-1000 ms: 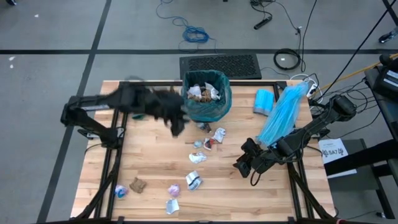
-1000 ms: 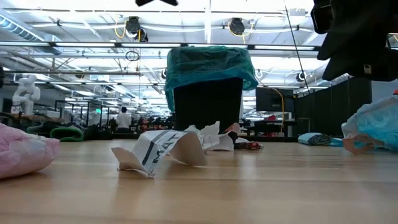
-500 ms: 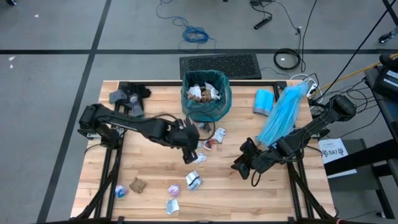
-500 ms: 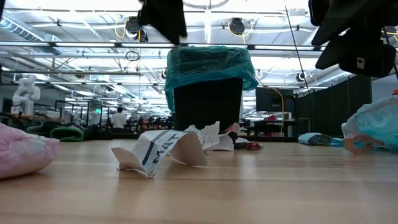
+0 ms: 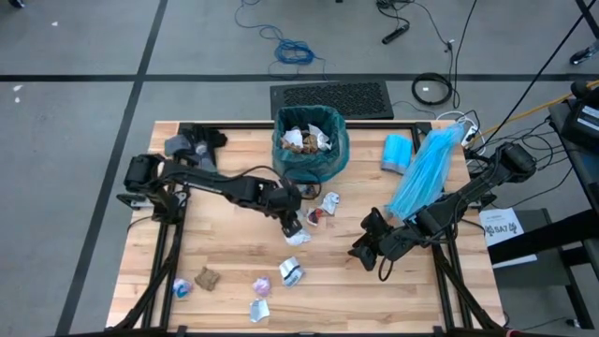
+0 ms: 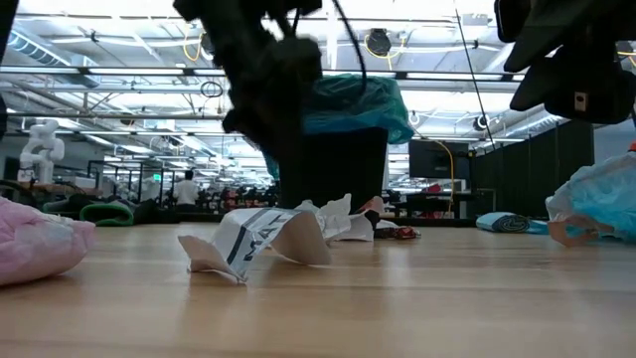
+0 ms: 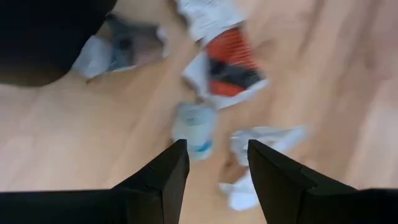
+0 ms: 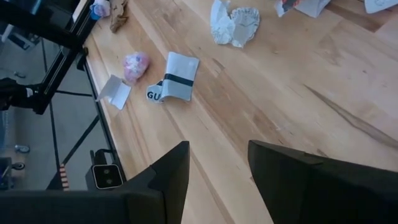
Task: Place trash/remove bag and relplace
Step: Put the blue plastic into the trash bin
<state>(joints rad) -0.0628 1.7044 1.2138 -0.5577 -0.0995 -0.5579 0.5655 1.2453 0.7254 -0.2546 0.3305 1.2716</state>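
The left gripper (image 5: pixel 293 227) hangs low over the scraps just in front of the bin, jaws parted and empty, seemingly lined up to pinch a small pale blue-white wad (image 7: pixel 194 127) beneath them; the trash (image 5: pixel 292 271) lies strewn over the wooden surface (image 5: pixel 225 253), some already inside the bag (image 5: pixel 323 161), which lines the bin at the far edge; the right gripper (image 5: pixel 363 251) waits near the right edge, jaws parted, holding nothing.
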